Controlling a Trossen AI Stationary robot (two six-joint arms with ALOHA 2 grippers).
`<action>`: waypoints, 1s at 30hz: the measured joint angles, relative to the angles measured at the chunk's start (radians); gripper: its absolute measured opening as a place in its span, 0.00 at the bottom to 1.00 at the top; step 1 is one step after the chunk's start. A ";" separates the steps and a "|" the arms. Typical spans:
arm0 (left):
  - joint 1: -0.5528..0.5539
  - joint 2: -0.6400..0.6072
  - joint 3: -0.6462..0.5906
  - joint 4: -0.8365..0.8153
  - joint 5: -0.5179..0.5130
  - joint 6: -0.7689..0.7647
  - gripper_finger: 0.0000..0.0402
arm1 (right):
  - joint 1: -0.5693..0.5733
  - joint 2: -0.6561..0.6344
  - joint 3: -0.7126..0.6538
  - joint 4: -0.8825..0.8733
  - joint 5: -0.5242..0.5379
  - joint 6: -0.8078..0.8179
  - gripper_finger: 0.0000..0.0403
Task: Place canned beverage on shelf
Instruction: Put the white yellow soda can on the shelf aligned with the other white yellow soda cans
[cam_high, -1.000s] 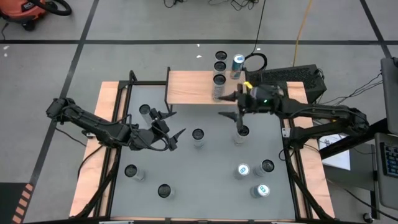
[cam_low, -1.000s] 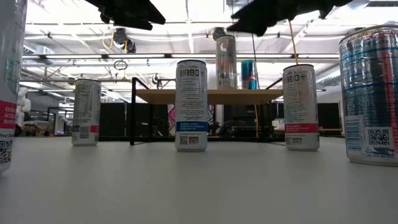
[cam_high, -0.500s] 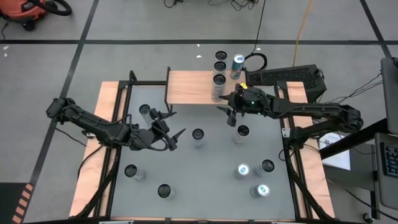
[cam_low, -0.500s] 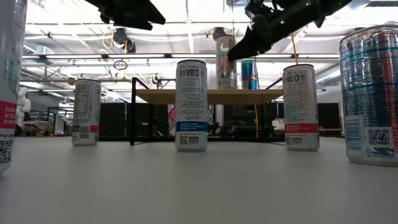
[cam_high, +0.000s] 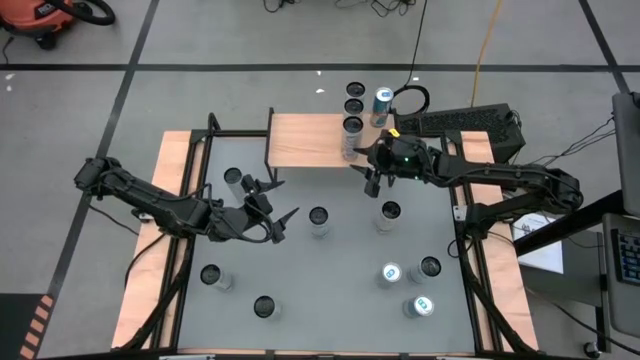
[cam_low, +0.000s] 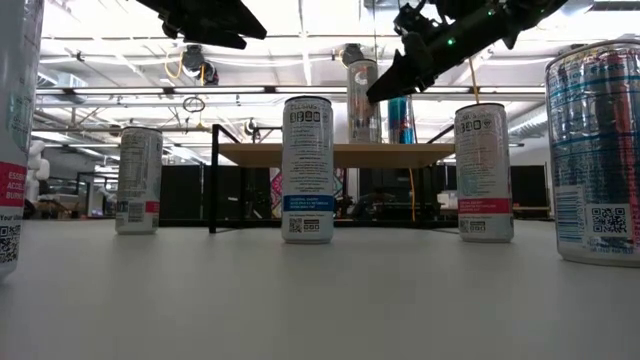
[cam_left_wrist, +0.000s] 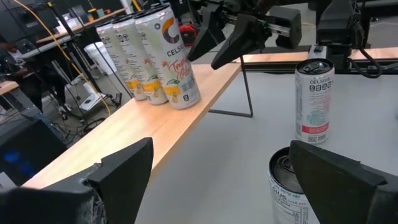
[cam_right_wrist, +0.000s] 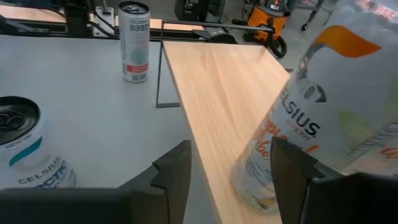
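The right gripper (cam_high: 370, 172) hangs over the shelf's (cam_high: 300, 140) near right corner, its fingers partly apart with nothing between them. Just beside it stands the nearest shelf can (cam_high: 350, 130), upright and close to the shelf's near edge, so the task's can is on the plank. Two more cans stand behind it in a row running toward the far edge, and a blue can (cam_high: 382, 100) stands to their right.

The main risk is that closeness. In the right wrist view one finger partly covers the shelf can. A sideways swing or a careless lift could clip the can. It is tall and narrow and would likely topple easily, either into the row behind it or off the near edge onto the table (cam_high: 300, 270). A finger dipping low could also catch the plank's edge and jolt the whole shelf.

The left gripper (cam_high: 280, 202) hovers over the table's left middle, wide open and empty. The middle can (cam_high: 318, 220) stands just to its right. If it comes down off-centre, a finger could land on the rim and tip the can, which might roll into others nearby.

Several more cans stand upright across the table, three of them close together at the near right. Where the tops show, they look closed with tabs flat. What is inside cannot be seen, so a fall may mean only a dent, or a spill if one is open.
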 joint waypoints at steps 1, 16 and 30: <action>0.000 0.000 0.000 0.000 0.000 0.000 0.92 | 0.000 0.000 0.000 0.000 0.000 0.000 0.37; 0.000 0.000 0.000 -0.004 0.000 -0.021 0.92 | 0.000 0.000 0.000 0.000 0.000 0.046 0.37; -0.003 0.000 0.000 -0.036 0.009 -0.047 0.92 | 0.037 0.005 0.000 0.015 0.037 0.088 0.37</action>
